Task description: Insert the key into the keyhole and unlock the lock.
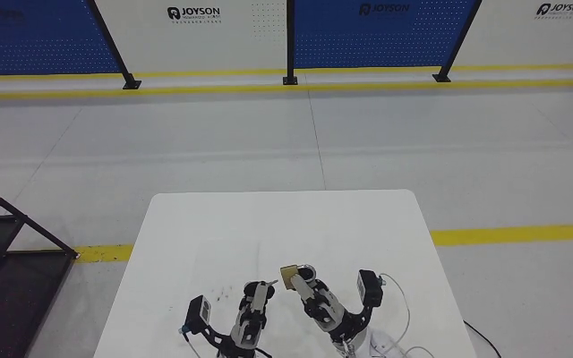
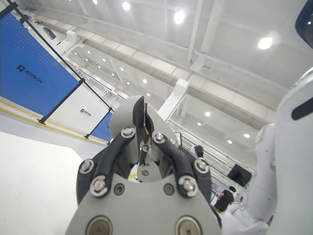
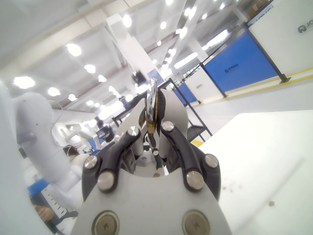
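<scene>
1. Room: a large hall with a pale grey floor [image 1: 269,143]. Yellow lines [image 1: 501,235] are marked across it. Rows of round ceiling lights [image 2: 179,17] show in the wrist views.
2. Far side: a row of blue and white partition panels [image 1: 376,31] stands on black posts.
3. Work surface: a white table [image 1: 269,233] with rounded corners. A few dark specks [image 3: 229,188] lie on it near the robot's edge.
4. Beside the table, on the robot's left, stands a black rack [image 1: 27,242].
5. Right gripper [image 1: 298,280] [image 3: 156,99]: held above the near edge of the table. Its pads are clamped on the lock [image 1: 289,277] [image 3: 151,123]. The brass body sits between the pads and the silver shackle juts past the fingertips.
6. Left gripper [image 1: 260,291] [image 2: 141,103]: also above the near edge, angled toward the lock. Its pads are pressed together on the key [image 2: 146,128], whose grey blade sticks out toward the lock.
7. The two tips sit close beside each other. I cannot tell whether the key touches the lock.
</scene>
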Action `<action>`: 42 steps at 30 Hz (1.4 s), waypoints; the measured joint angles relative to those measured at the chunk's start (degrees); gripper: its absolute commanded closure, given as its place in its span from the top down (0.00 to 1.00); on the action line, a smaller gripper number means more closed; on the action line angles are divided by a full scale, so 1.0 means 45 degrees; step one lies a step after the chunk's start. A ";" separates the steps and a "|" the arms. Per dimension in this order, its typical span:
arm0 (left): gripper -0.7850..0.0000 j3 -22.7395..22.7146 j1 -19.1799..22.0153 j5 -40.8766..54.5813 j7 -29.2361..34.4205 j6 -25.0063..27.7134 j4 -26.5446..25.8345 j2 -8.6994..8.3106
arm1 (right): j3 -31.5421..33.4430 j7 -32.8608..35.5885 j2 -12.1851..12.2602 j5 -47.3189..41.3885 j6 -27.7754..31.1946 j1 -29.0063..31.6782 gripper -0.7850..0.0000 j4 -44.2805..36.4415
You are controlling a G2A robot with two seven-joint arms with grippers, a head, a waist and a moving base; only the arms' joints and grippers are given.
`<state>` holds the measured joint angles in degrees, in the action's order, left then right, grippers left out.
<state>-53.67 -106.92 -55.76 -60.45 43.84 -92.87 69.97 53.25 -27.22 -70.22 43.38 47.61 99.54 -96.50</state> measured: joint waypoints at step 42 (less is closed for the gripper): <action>0.25 -0.0130 -0.0004 -0.0099 0.0609 0.0610 0.0152 0.0138 | -0.0158 0.0506 -0.0109 0.0271 -0.0077 -0.0096 0.00 -0.0020</action>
<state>-54.25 -106.93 -56.21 -57.71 46.58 -92.18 70.59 52.54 -24.94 -70.71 44.60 47.26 99.11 -96.59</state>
